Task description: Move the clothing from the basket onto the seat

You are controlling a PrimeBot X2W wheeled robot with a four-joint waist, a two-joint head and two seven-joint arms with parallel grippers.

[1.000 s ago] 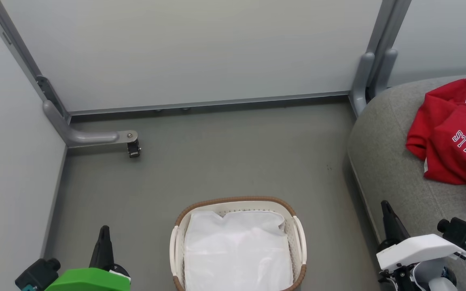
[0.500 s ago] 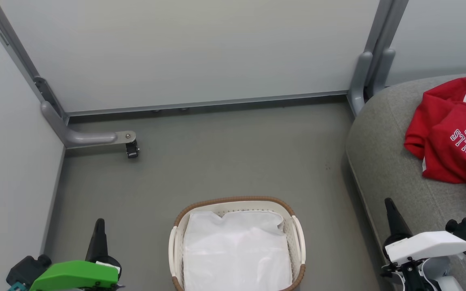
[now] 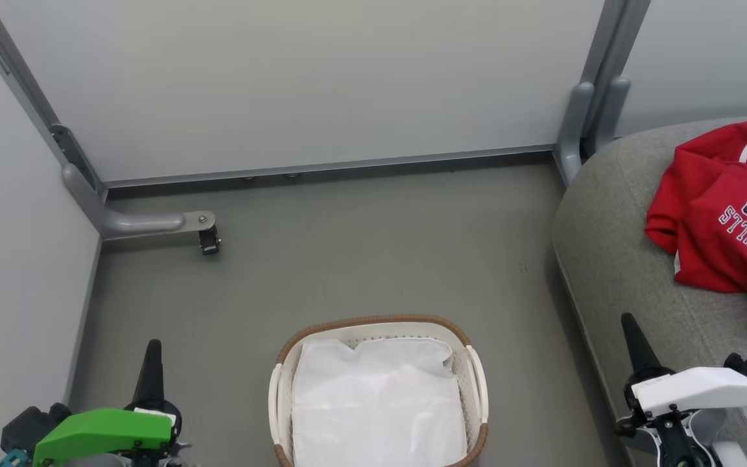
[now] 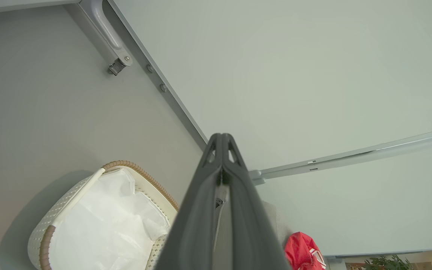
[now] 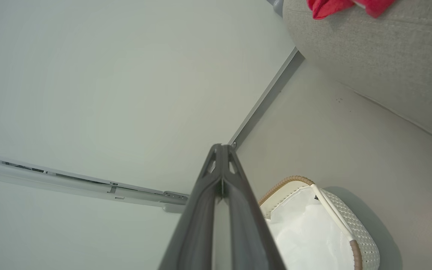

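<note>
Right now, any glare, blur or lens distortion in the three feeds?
Head view: even soft light, sharp; clothing print legible, liner bright, folds faint. Left wrist view: wide-angle slightly bows the wall rail; basket casts a soft shadow. Right wrist view: same bowing, soft basket shadow, no glare.

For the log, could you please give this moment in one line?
clothing on seat; basket holds liner; left gripper shut; right gripper shut

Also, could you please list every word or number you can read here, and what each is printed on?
"BULLS": on the red garment lying on the grey seat, upside down in the head view.
"23": on the same garment, next to the word.
No other readable text; the basket and its white liner carry none.
</note>
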